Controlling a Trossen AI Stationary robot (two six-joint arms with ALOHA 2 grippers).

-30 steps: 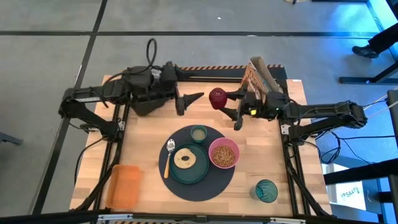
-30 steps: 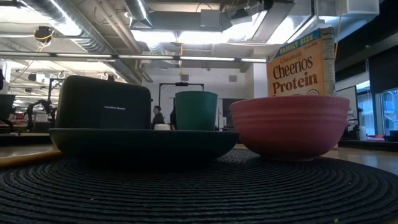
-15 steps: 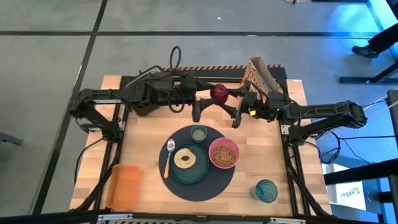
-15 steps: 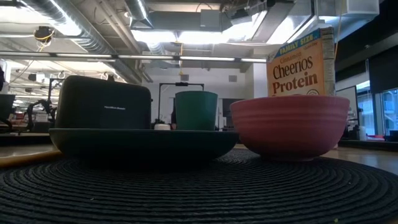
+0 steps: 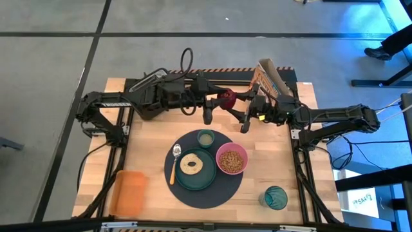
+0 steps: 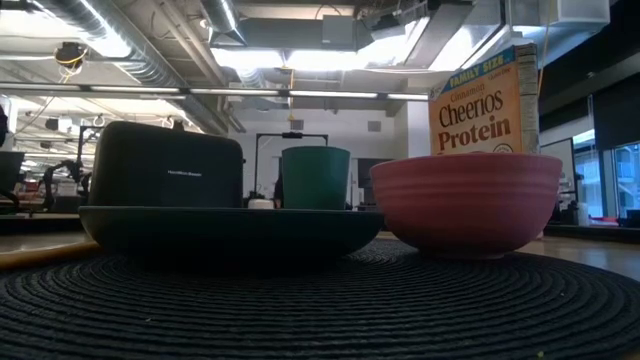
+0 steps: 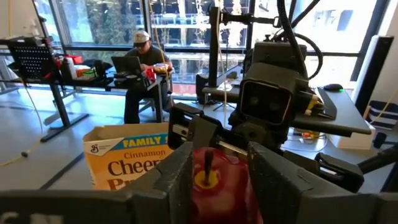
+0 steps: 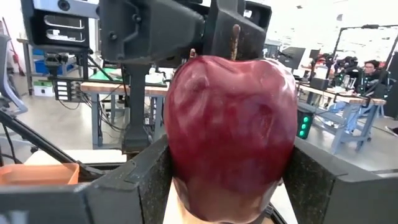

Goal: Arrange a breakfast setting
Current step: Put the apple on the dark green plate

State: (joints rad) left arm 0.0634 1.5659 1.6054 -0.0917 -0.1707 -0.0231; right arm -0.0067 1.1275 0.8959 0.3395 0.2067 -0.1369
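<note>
The red apple (image 5: 226, 99) hangs over the table's far middle, between my two grippers. My right gripper (image 5: 237, 103) is shut on it from the right. My left gripper (image 5: 217, 102) comes in from the left and has its fingers on the apple too. Near the front, the round dark mat (image 5: 222, 190) carries the teal plate (image 5: 187, 183) with the bagel (image 5: 192, 164), the pink bowl (image 5: 232, 158) of cereal and the small teal-green cup (image 5: 206, 138). The orange-handled spoon (image 5: 174, 164) lies at the plate's left edge. The teal tumbler (image 5: 275, 197) stands at the front right. My left gripper has the apple's two opposite sides (image 7: 198, 186) between its two fingers (image 7: 177, 177). They reach in level from the table's left, and the stem (image 7: 207, 163) points up between them. My right gripper pinches the apple's lower sides (image 8: 180, 174) between its two fingers (image 8: 140, 186), level from the table's right. The apple (image 8: 230, 130) sits upright, stem up, clear of the table.
A cereal box (image 5: 270, 77) stands at the far right behind my right arm. The black toaster (image 6: 165, 165) sits at the far left under my left arm. A flat orange tray (image 5: 131, 192) lies at the front left corner. A person sits at a desk in the room beyond.
My left gripper has gone toward the table's right, up to the apple, and its fingers have closed in onto the apple's sides. The apple has stayed where it was in my right gripper.
</note>
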